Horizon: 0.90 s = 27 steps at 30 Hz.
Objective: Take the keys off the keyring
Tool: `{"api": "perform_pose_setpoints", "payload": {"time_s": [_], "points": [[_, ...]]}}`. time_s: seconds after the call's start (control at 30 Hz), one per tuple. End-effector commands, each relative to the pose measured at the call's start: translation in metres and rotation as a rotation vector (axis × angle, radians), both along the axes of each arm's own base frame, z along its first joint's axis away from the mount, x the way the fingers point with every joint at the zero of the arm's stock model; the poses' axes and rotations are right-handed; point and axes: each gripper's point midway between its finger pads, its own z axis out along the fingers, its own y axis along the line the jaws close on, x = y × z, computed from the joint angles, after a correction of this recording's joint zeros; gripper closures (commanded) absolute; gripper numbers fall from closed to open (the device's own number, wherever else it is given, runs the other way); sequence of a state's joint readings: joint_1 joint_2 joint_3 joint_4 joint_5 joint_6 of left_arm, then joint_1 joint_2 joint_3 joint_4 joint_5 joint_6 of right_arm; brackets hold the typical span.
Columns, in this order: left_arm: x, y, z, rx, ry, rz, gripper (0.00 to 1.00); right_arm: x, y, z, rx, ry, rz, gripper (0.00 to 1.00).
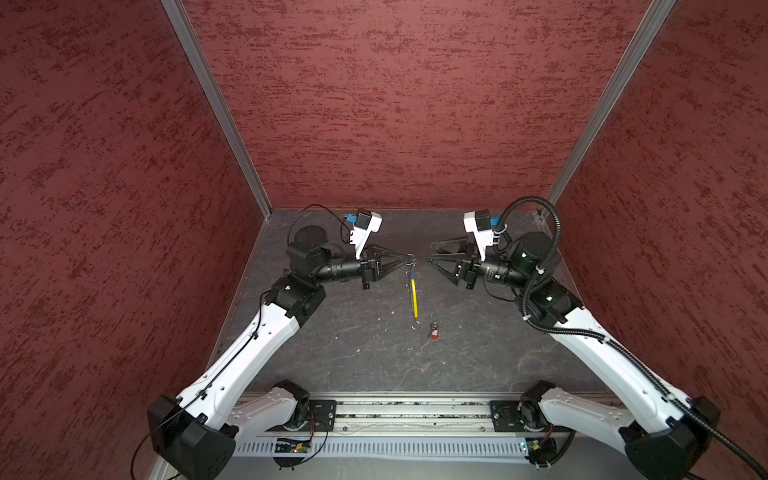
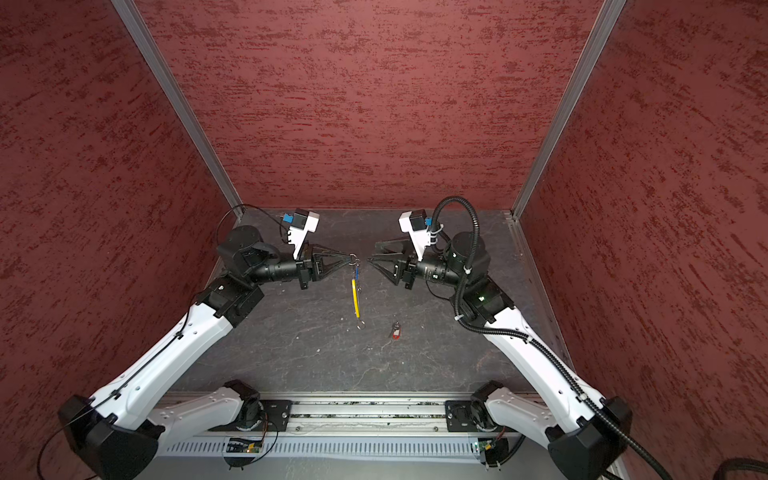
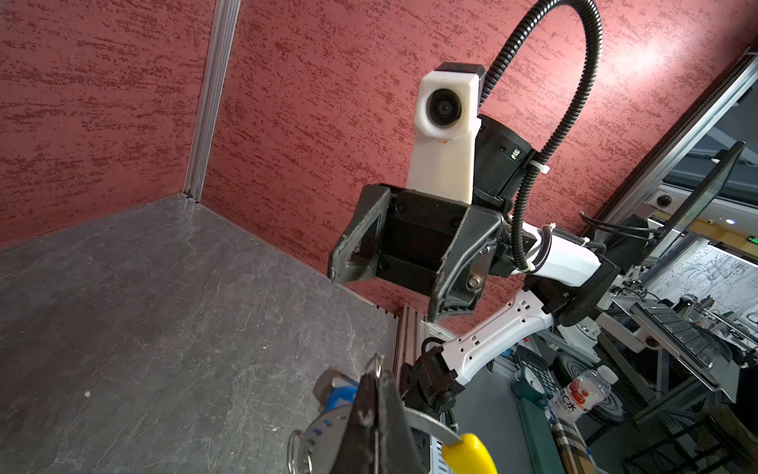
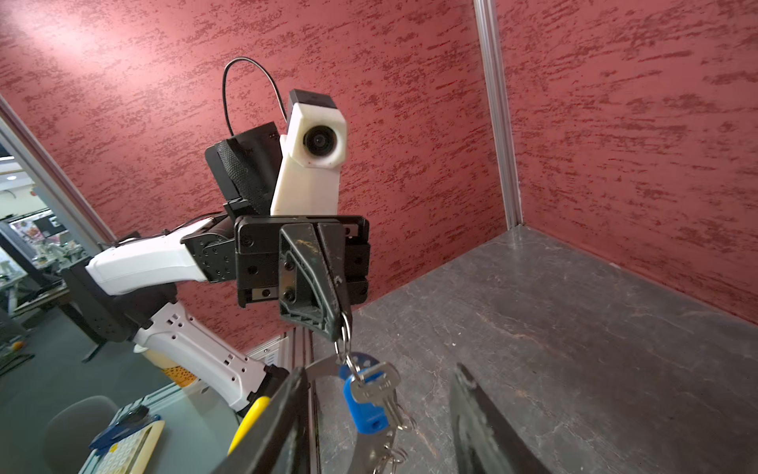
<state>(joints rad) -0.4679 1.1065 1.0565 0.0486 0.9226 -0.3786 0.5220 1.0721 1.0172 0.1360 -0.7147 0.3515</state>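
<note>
Two keys: the red-tagged key [image 1: 434,333] lies loose on the table [image 1: 353,357], near the keyring's low end but apart from it; the blue-tagged key [image 4: 371,404] hangs on the keyring.
Keyring: the keyring [image 1: 414,297] hangs in the air from its top silver ring [image 4: 344,328], with the yellow section running down toward the table and a small lower ring [image 1: 414,325] at the bottom. I cannot tell whether that end touches the table.
Left hand: the left hand [image 1: 405,258] is clenched on the top silver ring, jaws pressed together, holding the whole keyring up.
Right hand: the right hand [image 1: 430,252] is released and empty, jaws spread. It faces the left hand, near it and about level with the grip.
Step in hand: by my reading, one key is off and the second is next; the right hand looks placed to go for the blue-tagged key.
Next move calls for: closing on the blue tag or the key head just under the left hand's grip, then pulling or twisting it off the ring while the left hand holds firm.
Risk: the key dangles freely and may swing away from the jaws.
</note>
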Motion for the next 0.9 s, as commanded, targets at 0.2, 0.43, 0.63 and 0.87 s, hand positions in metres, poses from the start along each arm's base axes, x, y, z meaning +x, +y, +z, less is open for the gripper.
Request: {"api": "perform_pose_setpoints", "payload": {"time_s": [0.2, 0.43, 0.63, 0.87], "points": [[0.001, -0.009, 0.012, -0.052, -0.032, -0.094, 1.00, 0.013, -0.011, 0.018, 0.070, -0.024, -0.107, 0.30], [-0.014, -0.016, 0.015, -0.055, -0.055, -0.153, 1.00, -0.013, 0.008, 0.032, 0.092, -0.079, 0.125, 0.32], [-0.021, -0.015, 0.021, -0.067, -0.068, -0.171, 1.00, -0.022, 0.011, 0.032, 0.071, -0.090, 0.187, 0.35], [-0.021, -0.014, 0.021, -0.066, -0.072, -0.165, 1.00, -0.024, 0.012, 0.020, 0.038, -0.058, 0.203, 0.40]]}}
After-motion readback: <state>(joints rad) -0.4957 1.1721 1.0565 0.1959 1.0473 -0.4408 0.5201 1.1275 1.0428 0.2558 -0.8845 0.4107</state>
